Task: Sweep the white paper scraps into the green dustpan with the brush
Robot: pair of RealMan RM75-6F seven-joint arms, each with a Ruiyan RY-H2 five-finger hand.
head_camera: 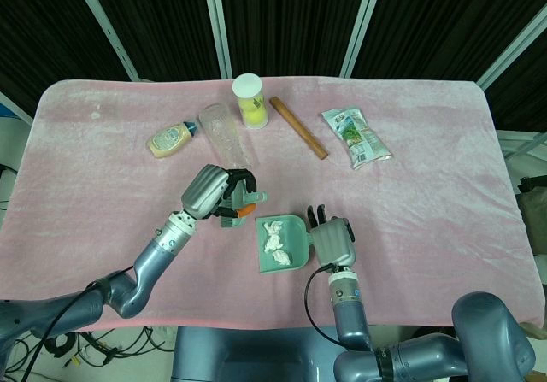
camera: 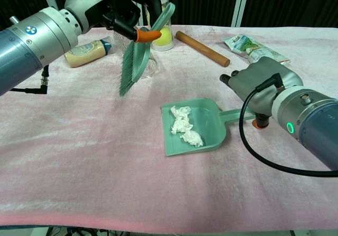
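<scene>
Left hand [camera: 124, 6] grasps brush [camera: 138, 51] by green handle, raised above pink cloth [camera: 79, 141], bristles pointing down, left of dustpan and apart from it. Green dustpan [camera: 211, 125] lies flat on cloth, white paper scraps [camera: 185, 128] inside pan. Right hand [camera: 259, 85] over dustpan handle, fingers loosened and extended, no visible grip on handle. Behind: mayo bottle [head_camera: 171, 138], clear glass [head_camera: 224, 134], clear tube of yellow balls [head_camera: 249, 100], wooden stick [head_camera: 298, 127], snack packet [head_camera: 356, 138].

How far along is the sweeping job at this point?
Sweeping looks done: the paper scraps lie inside the dustpan, and none show on the cloth. The left hand holds the brush lifted clear. The right hand sits at the dustpan handle. Left: setting the brush down.
</scene>
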